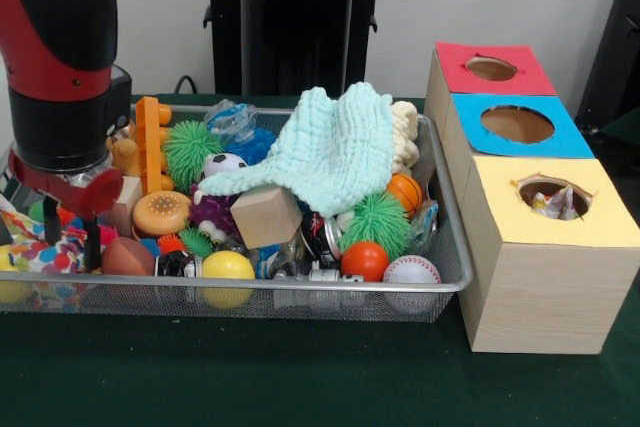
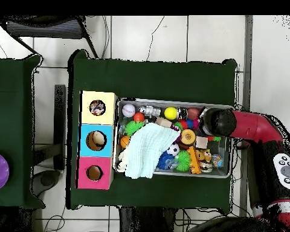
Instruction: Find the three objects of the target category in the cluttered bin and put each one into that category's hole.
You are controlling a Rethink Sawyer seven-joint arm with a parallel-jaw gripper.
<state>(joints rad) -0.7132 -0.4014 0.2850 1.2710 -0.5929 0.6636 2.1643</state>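
Green felt (image 1: 300, 377) covered the table nearest the camera, and on it stood a wire mesh bin (image 1: 300, 292) packed with toys. Along the bin's near wall, in the front view, lay a brown football (image 1: 127, 257), a yellow ball (image 1: 228, 267), an orange ball (image 1: 365, 260) and a white baseball (image 1: 411, 270). Behind these sat a wooden cube (image 1: 266, 216), a green spiky ball (image 1: 375, 221), a small basketball (image 1: 405, 192) and an orange disc-shaped toy (image 1: 161, 213). A pale green knitted cloth (image 1: 325, 152) was draped over the middle of the pile, with a soccer ball (image 1: 224, 163) just beside its edge and a second green spiky ball (image 1: 190, 147) next to an orange plastic upright piece (image 1: 150, 142).

Beside the bin stood a wooden box with three holes: a yellow-topped hole (image 1: 550, 197) nearest the camera, with something already lying inside it, a blue-topped hole (image 1: 517, 124) in the middle and a red-topped hole (image 1: 491, 68) farthest away.

My arm (image 1: 60, 57) hung over the end of the bin away from the box. My pincer (image 1: 72, 232) reached down among the toys beside a patterned cloth (image 1: 35, 247); it was open, but I could not tell whether it was grasping anything. In the overhead view my arm (image 2: 244, 125) hid that corner of the bin (image 2: 171, 175).
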